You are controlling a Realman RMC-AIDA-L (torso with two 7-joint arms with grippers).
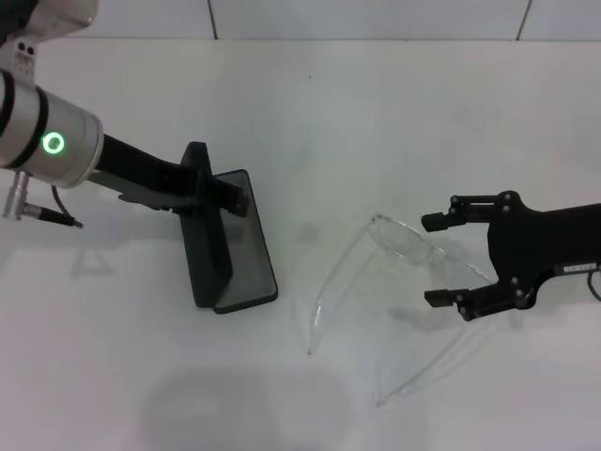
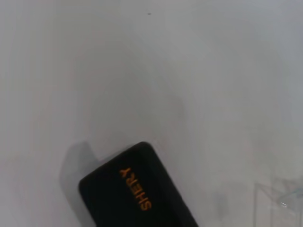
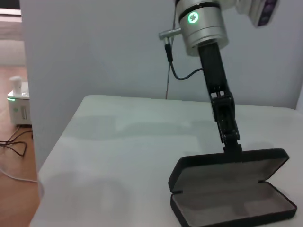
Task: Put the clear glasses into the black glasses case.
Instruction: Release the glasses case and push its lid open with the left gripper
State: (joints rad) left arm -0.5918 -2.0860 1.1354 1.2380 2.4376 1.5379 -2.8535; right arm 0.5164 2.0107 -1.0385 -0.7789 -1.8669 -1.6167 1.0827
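The black glasses case (image 1: 242, 246) stands open left of centre, with its lid upright and its grey-lined base flat on the table. My left gripper (image 1: 208, 188) is open at the lid's top edge, and the right wrist view shows that left gripper (image 3: 230, 142) at the open case (image 3: 236, 194). The left wrist view shows the lid (image 2: 137, 189) with orange lettering. The clear glasses (image 1: 404, 235) lie on the table right of centre, arms pointing toward me. My right gripper (image 1: 441, 260) is open, one finger on each side of the lens's right end.
The white table (image 1: 338, 113) reaches back to a tiled wall. In the right wrist view the left side shows a floor with cables and a white device (image 3: 18, 101).
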